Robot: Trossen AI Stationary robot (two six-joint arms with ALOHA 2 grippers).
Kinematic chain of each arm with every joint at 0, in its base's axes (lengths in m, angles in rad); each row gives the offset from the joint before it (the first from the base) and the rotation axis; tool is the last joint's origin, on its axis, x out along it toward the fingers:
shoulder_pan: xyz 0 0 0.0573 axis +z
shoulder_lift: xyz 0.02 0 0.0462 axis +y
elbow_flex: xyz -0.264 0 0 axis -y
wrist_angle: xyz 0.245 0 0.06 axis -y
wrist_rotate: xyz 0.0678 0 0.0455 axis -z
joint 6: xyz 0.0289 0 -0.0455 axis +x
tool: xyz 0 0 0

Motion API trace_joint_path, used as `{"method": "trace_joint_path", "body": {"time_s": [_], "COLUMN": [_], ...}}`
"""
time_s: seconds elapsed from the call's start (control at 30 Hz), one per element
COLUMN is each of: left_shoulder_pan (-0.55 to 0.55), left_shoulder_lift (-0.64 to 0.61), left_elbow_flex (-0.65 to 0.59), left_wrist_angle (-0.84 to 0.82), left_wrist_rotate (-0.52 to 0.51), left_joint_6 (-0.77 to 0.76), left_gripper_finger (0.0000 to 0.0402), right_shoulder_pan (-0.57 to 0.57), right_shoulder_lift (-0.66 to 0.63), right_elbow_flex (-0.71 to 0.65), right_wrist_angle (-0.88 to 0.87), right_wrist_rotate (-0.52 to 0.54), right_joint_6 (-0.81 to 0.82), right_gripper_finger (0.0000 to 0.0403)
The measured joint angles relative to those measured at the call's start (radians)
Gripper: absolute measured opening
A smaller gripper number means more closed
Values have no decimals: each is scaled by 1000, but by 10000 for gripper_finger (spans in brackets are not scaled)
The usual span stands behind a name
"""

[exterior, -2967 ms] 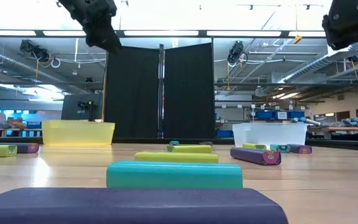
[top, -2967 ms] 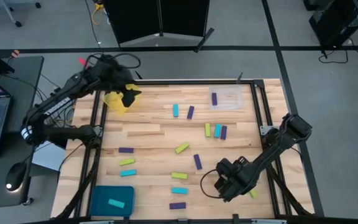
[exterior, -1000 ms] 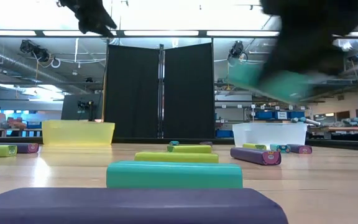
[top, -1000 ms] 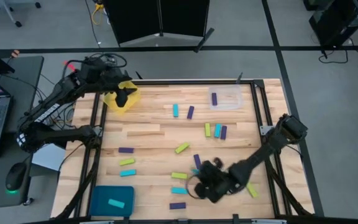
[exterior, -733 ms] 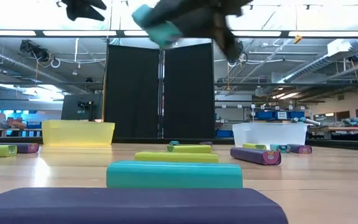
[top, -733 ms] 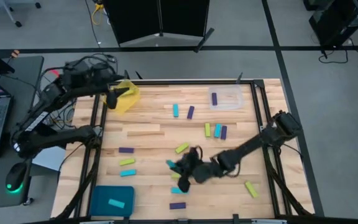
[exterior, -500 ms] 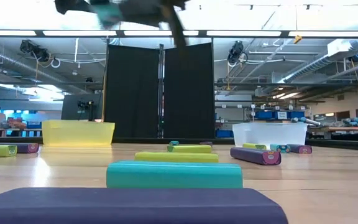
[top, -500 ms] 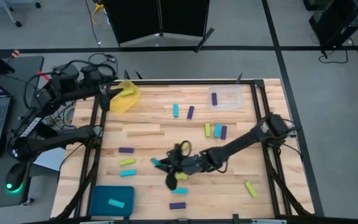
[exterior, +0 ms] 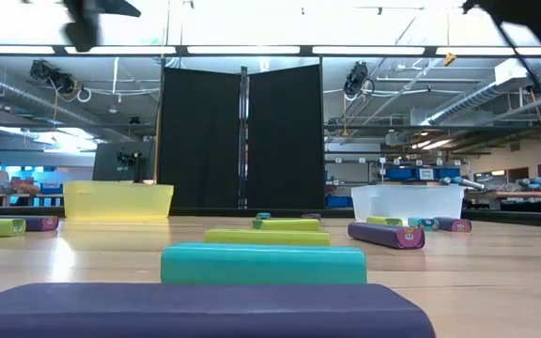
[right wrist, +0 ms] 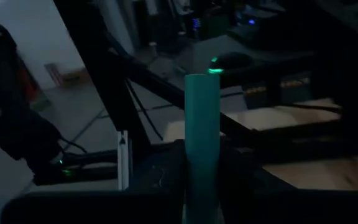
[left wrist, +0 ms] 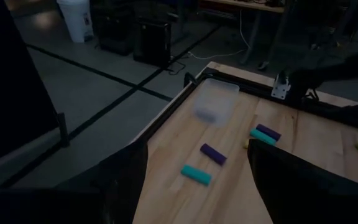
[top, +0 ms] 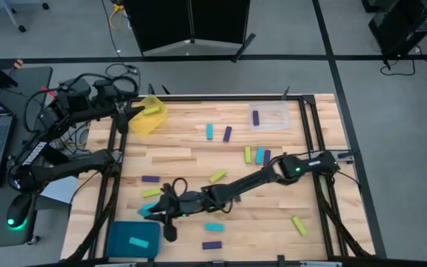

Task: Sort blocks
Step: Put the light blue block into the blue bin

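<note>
High view: right end effector [top: 156, 213] clamped on cyan block [right wrist: 202, 140]; left end effector [top: 130, 113] apart.

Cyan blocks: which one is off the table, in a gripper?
The cyan block clamped upright in the right gripper, near the teal tray; other cyan blocks lie flat.

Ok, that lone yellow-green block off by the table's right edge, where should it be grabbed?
Come straight down on the yellow-green block and pinch its two long sides at mid-length. It lies flat and angled, with bare table all around it.
</note>
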Motion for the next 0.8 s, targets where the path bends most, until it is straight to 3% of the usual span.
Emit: {"method": "trace_joint_path", "body": {"time_s": [0.13,0.2,0.3,0.6,0.8], "left_shoulder_pan": [0,0,0,0,0], "left_shoulder_lift": [-1,0,0,0,0], "left_elbow_flex": [0,0,0,0,0], "left_wrist_angle": [-5,-6,-7,-5,-3], "left_wrist_rotate": [2,3,4,6,6], "left_joint_6": [-4,-18,-23,-23,-23], "left_gripper_finger": [284,284,284,284,284], "right_shoulder_pan": [3,4,6,36,44], "right_shoulder_lift": [142,164,167,163,213], "right_elbow_flex": [194,169,146,146,146], "right_wrist_angle": [5,78,23,-7,71], "right_wrist_rotate": [-67,-84,-72,-46,-32], "right_joint_6": [34,69,108,75,56], "right_gripper_finger": [72,72,72,72,72]}}
